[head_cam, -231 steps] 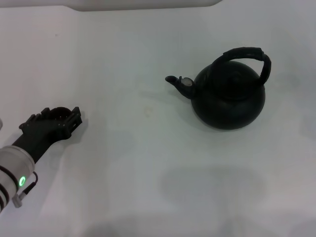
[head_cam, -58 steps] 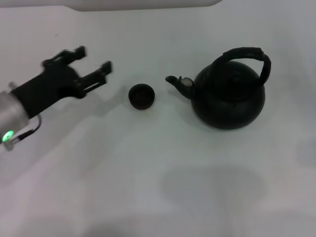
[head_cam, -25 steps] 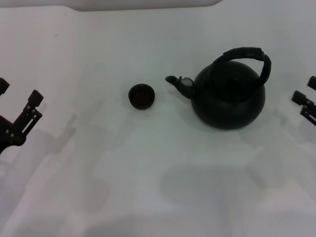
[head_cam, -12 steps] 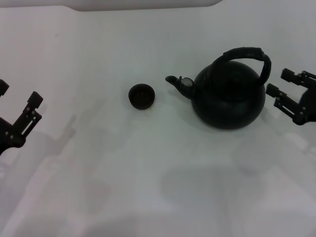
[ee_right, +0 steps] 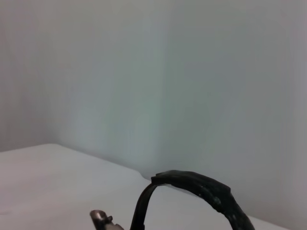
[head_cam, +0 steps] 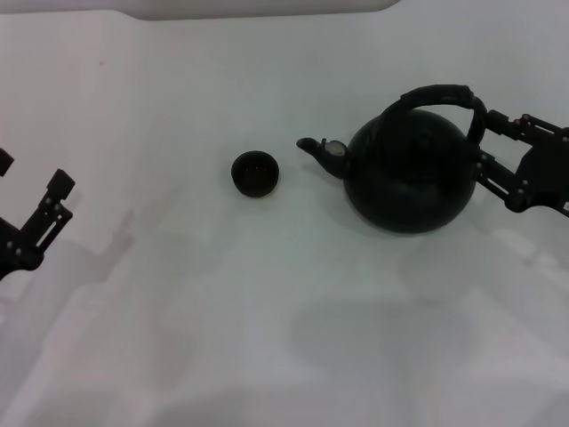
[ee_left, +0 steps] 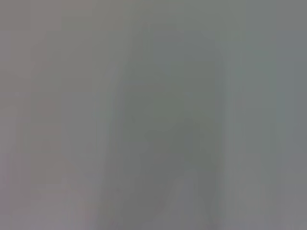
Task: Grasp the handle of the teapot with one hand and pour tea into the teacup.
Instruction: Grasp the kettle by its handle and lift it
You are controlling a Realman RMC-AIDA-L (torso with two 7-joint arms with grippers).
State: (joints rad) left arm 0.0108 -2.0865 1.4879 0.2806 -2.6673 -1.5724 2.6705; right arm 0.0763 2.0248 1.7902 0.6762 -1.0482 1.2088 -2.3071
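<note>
The teapot (head_cam: 411, 178) stands upright in the right half of the white table (head_cam: 267, 311), nearer to the far edge, and its short spout points to the left side, toward the teacup (head_cam: 255, 173). The handle (head_cam: 440, 100) makes an arch over the lid, and its long axis runs left to right, in line with the spout. The table is plain white and matte, with soft shadows; in the right wrist view a pale wall stands behind it. The teapot is round and matte black; the teacup is small, low and black, close to the tip of the spout. The right gripper (head_cam: 500, 147) is at the right end of the handle, its fingers partly open and holding nothing. The left gripper (head_cam: 27, 197) is at the left edge, spread wide and with nothing in it.
</note>
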